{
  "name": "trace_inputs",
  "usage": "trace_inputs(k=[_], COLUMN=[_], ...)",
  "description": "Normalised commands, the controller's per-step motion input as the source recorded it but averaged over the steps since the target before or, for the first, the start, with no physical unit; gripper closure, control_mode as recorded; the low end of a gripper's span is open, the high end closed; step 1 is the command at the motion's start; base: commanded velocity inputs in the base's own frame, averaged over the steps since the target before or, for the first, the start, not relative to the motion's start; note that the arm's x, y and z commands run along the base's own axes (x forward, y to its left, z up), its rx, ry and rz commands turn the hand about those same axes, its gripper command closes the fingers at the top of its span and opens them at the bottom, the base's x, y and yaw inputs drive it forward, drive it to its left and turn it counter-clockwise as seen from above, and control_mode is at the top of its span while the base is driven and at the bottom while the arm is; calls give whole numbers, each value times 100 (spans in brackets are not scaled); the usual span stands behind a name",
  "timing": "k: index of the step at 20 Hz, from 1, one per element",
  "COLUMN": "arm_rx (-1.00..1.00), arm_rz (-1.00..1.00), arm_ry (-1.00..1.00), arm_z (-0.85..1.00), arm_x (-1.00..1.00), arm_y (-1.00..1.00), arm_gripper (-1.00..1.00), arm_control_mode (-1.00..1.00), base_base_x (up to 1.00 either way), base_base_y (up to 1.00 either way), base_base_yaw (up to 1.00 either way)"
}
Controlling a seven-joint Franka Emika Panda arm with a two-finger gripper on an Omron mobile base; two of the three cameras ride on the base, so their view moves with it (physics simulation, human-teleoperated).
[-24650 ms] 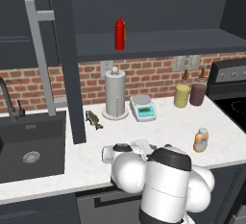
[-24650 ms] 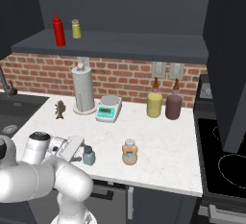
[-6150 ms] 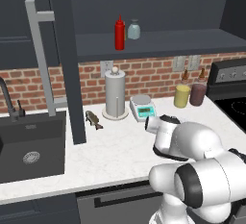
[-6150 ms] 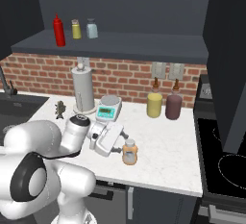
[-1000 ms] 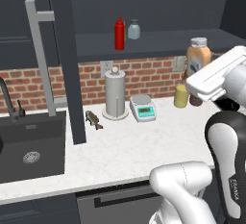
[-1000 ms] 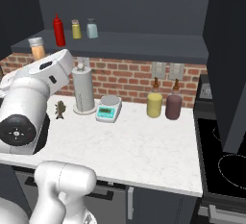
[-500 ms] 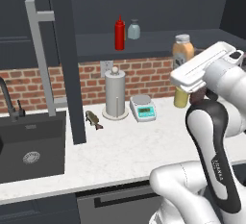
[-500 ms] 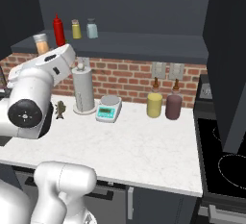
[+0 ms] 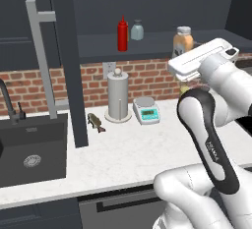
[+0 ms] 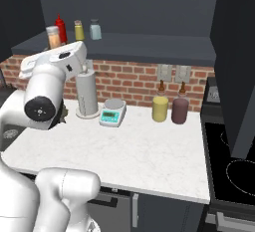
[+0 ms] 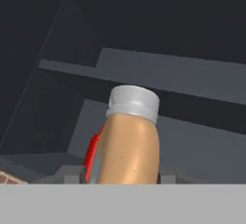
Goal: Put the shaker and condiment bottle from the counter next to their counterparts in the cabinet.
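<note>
While the condiment bottle (image 9: 183, 40) was held up at shelf height, its cap uppermost and its long axis close to upright, the scene was recorded from left to right. At the far left the black sink (image 9: 29, 157) was seen set into the counter (image 9: 123, 149), with the open cabinet door (image 9: 69, 61) and its long bar handle (image 9: 43, 58) beside it. On the cabinet shelf (image 9: 157, 46) the red bottle (image 9: 122, 34) was noted, and just beside it, to its right, the shaker (image 9: 137, 30), already placed. A small yellow bottle (image 10: 79, 30) was seen between those two from the right base view.

The gripper (image 11: 126, 177) was judged to be pinching the condiment bottle low on its body, since in the hand view the bottle rose directly from between the fingertips; the fingers themselves were largely hidden. The bottle was carried well to the right of the shaker, out in front of the shelf edge.

The shelf lay beyond and to the left of the bottle, so leftward and inward travel was judged necessary. The shaker was considered the nearest obstruction. Below, a paper towel holder (image 9: 117, 95), a scale (image 9: 147, 110), and two bottles against the brick wall (image 10: 169, 107) were noted on the counter.
</note>
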Motion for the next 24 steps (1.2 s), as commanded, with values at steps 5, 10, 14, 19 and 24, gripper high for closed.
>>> trace_inputs(k=[5, 10, 14, 19, 24], arm_rx=[4, 6, 4, 4, 1], arm_rz=[-2, 0, 0, 0, 0], arm_ry=[0, 0, 0, 0, 0], arm_z=[1, 2, 0, 0, -2], arm_x=[70, 53, 51, 56, 52], arm_y=[23, 11, 0, 1, 11], arm_gripper=[100, 100, 100, 100, 100], arm_control_mode=[-100, -100, -100, -100, -100], base_base_x=[0, 0, 0, 0, 0], base_base_y=[0, 0, 0, 0, 0], base_base_yaw=[0, 0, 0, 0, 0])
